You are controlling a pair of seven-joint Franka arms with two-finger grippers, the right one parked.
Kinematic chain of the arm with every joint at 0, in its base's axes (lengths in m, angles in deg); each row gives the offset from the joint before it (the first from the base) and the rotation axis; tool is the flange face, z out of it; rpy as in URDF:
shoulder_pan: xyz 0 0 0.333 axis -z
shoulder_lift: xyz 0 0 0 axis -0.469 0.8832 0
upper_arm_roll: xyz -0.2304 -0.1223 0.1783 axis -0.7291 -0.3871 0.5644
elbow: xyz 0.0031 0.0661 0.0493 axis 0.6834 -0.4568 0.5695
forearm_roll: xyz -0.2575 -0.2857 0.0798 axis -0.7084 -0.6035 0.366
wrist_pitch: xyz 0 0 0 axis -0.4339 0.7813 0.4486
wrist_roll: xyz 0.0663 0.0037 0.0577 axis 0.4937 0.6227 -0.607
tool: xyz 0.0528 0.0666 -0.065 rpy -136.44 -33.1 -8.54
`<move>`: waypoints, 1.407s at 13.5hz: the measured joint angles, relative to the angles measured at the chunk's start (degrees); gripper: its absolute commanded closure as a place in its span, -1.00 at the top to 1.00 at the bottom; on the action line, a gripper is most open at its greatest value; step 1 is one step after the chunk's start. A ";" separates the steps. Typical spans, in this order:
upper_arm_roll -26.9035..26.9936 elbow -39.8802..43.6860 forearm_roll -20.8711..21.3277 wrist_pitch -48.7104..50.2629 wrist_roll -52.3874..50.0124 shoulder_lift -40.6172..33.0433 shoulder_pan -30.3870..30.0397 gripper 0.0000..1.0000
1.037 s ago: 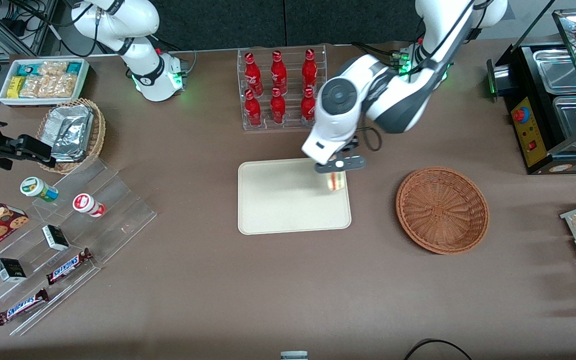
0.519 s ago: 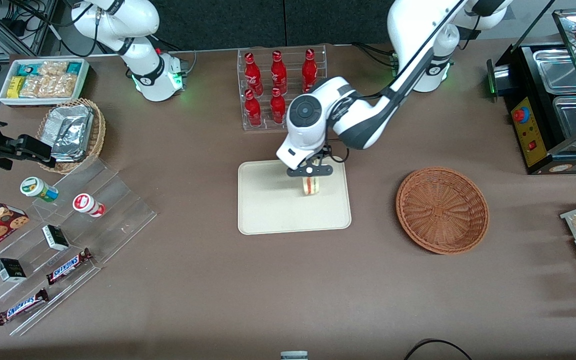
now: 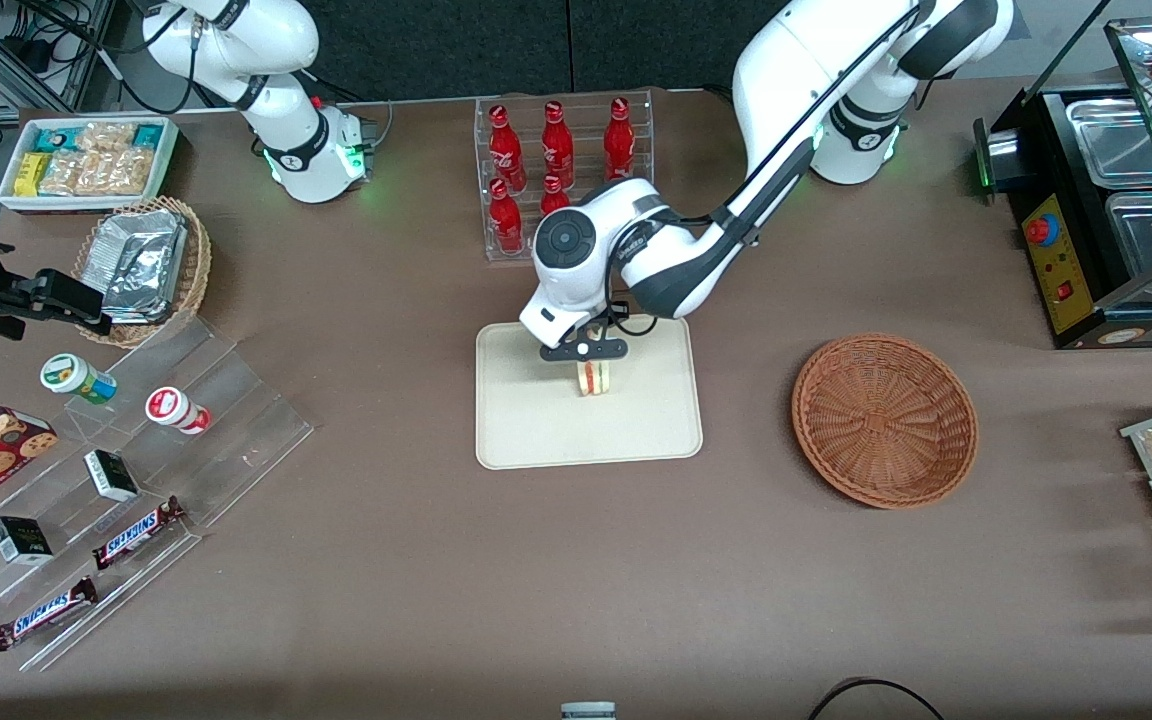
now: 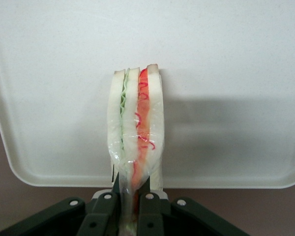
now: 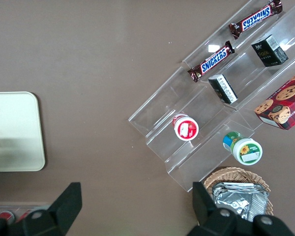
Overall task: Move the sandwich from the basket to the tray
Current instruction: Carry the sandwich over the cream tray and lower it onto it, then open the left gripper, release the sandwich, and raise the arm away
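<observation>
Gripper (image 3: 584, 351): above the tray's upper middle in the front view, fingers (image 4: 148, 206) clamped on the sandwich (image 3: 593, 377), whose gripped end is hidden between them. Sandwich: edge-on over the tray (image 3: 526, 430), contact with it unclear. Tray: bare cream surface toward its lower edge. Basket (image 3: 884, 420): centre-right, well apart

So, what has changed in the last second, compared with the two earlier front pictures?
The gripper, shut on the sandwich, has carried it over the tray, from the rim nearest the basket toward the tray's middle. The sandwich hangs upright, its cut edge showing in the wrist view. Nothing was let go. The tray, the empty basket and the red bottles stayed in place.
</observation>
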 measured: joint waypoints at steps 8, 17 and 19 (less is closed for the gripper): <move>0.32 0.55 0.43 -1.40 0.03 1.24 -0.02 0.99; 0.54 10.06 -1.07 17.13 -0.15 -5.21 -4.43 0.99; 0.53 10.16 -2.42 20.83 -0.06 -9.30 -7.05 0.99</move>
